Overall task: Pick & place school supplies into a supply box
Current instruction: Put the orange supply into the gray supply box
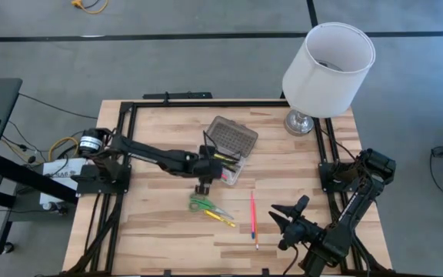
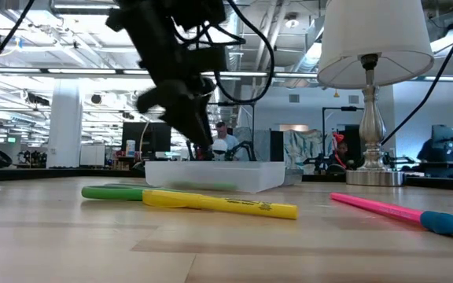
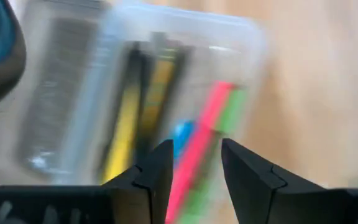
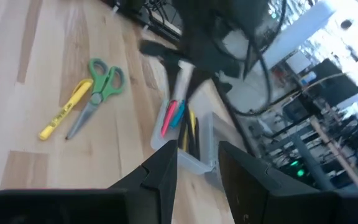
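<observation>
**Getting there — box is filling up, four items still out**

Running this remotely, I'd call it a bit past halfway. The supply box (image 1: 231, 156) sits mid-surface with its grey lid (image 1: 232, 135) flipped open behind it. Inside I can make out a yellow pen, a dark one, a pink marker (image 3: 199, 146), something green beside it and a bit of blue. The left end effector (image 1: 203, 187) hangs right over the box's near end, fingers parted, nothing in them.

Still out on the surface (image 1: 152, 223): the green-handled scissors (image 1: 203, 204) and a yellow highlighter (image 1: 220, 218) lying together just in front of the box, plus a pink pen (image 1: 253, 218) and something orange off to the side. The right end effector (image 1: 286, 216) waits near that pen — partly open, empty.
</observation>
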Motion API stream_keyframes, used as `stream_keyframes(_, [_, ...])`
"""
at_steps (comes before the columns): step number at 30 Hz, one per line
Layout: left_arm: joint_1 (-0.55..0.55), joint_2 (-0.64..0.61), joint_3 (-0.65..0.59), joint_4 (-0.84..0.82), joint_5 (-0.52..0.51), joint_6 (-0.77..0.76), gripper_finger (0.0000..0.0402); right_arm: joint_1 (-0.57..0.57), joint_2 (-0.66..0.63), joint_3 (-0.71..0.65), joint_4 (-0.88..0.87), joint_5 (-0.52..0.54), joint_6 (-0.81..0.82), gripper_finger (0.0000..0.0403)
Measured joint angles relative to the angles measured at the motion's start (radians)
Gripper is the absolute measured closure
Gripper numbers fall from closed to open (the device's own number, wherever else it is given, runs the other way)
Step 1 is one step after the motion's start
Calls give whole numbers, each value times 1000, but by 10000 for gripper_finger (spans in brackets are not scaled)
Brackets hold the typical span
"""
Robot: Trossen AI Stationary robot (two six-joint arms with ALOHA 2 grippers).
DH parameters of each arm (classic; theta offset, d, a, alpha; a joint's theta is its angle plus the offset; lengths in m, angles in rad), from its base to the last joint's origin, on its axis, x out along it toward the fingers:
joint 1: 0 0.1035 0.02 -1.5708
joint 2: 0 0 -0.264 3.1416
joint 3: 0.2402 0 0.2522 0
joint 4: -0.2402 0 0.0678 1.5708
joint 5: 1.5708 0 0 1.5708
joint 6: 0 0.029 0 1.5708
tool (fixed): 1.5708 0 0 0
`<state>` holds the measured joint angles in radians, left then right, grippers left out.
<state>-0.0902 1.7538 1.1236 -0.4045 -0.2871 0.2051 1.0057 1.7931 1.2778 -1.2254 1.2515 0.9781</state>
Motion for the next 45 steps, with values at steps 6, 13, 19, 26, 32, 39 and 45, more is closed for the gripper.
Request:
stream_keyframes(6, [-161, 0, 0, -79, 11, -135, 269, -64, 0, 0, 34, -139, 140, 290])
stream_keyframes(13, [-346, 0, 0, -68, -125, -270, 269, -195, 0, 0, 210, -532, 167, 290])
stream_keyframes(19, [-436, 0, 0, -112, -332, -324, 269, -273, 0, 0, 271, -720, 168, 290])
stream_keyframes(26, [-455, 0, 0, -232, -439, -442, 270, -337, 0, 0, 328, -868, 192, 290])
stream_keyframes(32, [-448, 0, 0, -280, -460, -489, 270, -348, 16, 0, 394, -873, 174, 290])
stream_keyframes(39, [-448, 0, 0, -280, -462, -488, 270, -347, 91, -1, 408, -906, 142, 290])
stream_keyframes(45, [-448, 0, 0, -279, -462, -488, 270, -347, 93, 0, 422, -903, 155, 290])
